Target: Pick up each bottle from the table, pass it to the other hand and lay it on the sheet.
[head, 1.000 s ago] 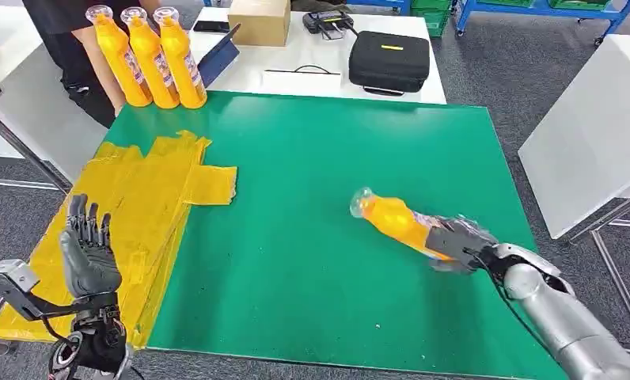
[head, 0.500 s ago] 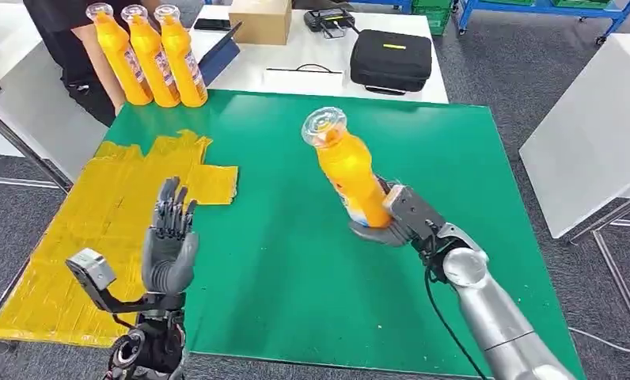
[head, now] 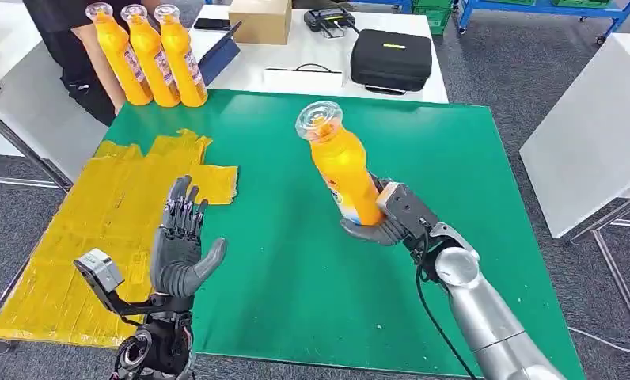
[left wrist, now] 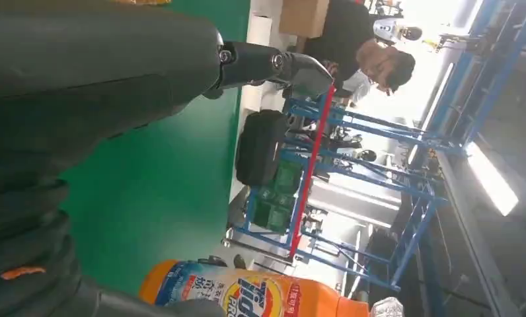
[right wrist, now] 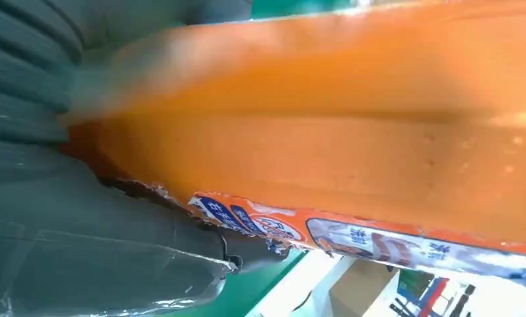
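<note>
Green mat [head: 312,261] (three spare bottles [head: 148,57] behind)

Grey carpet floor [head: 494,71] all around. White tables [head: 589,134] to the side, blue metal racks [head: 533,9] behind.

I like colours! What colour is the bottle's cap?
Clear see-through cap on the orange bottle, best in head view.

Left hand [left wrist: 82,86] spread over green mat [left wrist: 161,191]; orange bottle [left wrist: 260,294] near; black case [left wrist: 260,146] beyond.
</note>
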